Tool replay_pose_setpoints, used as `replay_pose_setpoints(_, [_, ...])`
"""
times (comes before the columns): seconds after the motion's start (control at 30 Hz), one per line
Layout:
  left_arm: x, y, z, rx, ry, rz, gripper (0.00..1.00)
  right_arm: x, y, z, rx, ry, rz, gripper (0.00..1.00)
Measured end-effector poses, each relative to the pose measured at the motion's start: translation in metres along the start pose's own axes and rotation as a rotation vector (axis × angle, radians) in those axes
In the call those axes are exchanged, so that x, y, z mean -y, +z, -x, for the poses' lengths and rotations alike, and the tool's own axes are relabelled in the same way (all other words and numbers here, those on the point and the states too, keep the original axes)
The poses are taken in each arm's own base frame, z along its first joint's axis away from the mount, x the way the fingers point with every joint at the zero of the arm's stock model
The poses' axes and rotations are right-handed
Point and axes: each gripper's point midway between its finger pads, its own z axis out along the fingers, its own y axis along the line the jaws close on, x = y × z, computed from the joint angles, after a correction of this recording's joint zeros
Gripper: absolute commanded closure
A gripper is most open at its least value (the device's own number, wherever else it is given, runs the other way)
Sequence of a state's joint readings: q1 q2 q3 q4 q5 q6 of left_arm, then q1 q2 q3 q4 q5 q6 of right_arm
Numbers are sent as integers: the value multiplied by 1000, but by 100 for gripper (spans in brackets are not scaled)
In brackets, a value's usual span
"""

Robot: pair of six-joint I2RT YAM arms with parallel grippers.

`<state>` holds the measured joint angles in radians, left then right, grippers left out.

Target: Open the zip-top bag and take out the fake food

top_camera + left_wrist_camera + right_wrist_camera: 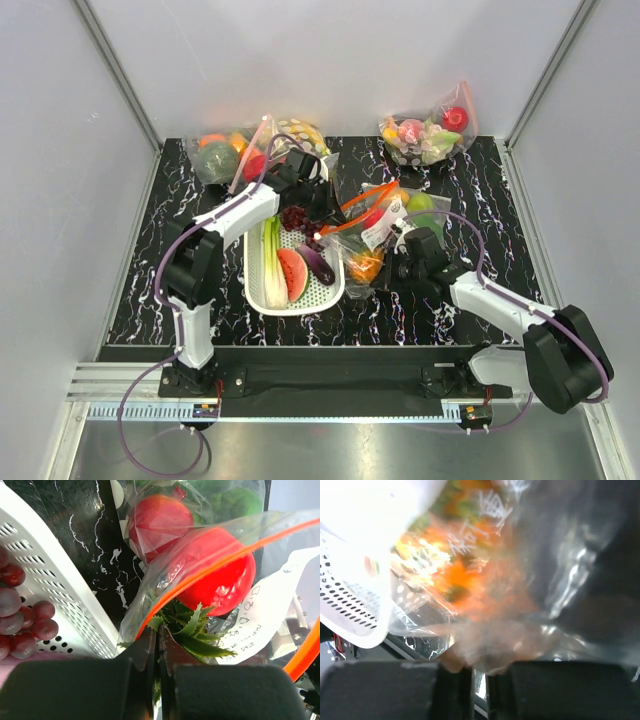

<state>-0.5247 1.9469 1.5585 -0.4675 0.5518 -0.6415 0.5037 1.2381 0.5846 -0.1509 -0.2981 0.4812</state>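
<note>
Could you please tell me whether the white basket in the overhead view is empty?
No, the white basket holds a leek, a watermelon slice, an eggplant and grapes.

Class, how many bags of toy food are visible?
4: a clear bag and a dotted bag back left, a third bag back right, the zip-top bag centre; others possibly hidden.

White label [270, 615] on zip-top bag [210, 567], handwriting upside down, unreadable
</note>
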Motion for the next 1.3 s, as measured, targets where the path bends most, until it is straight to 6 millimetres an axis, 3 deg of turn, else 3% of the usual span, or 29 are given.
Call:
replay_pose_setpoints(0.13, [5,-2,4,6,4,-4,100,-1,-13,2,25,-4,-14,100])
replay_pose_setpoints(0.43, [17,-7,14,24,6,-35,100,1,-45,7,103,-6,-65,100])
replay_pose_setpoints(0.67, [41,-16,25,36,0,-103,100,13,-37,-4,47,21,-116,100])
replay_pose_setpoints(0.93, [96,-49,57,108,82,-243,100,18,-35,-11,15,30,-138,100])
replay_pose_setpoints(1.3, [92,-56,45,39,110,-250,100,25,-38,-17,-9,42,-177,100])
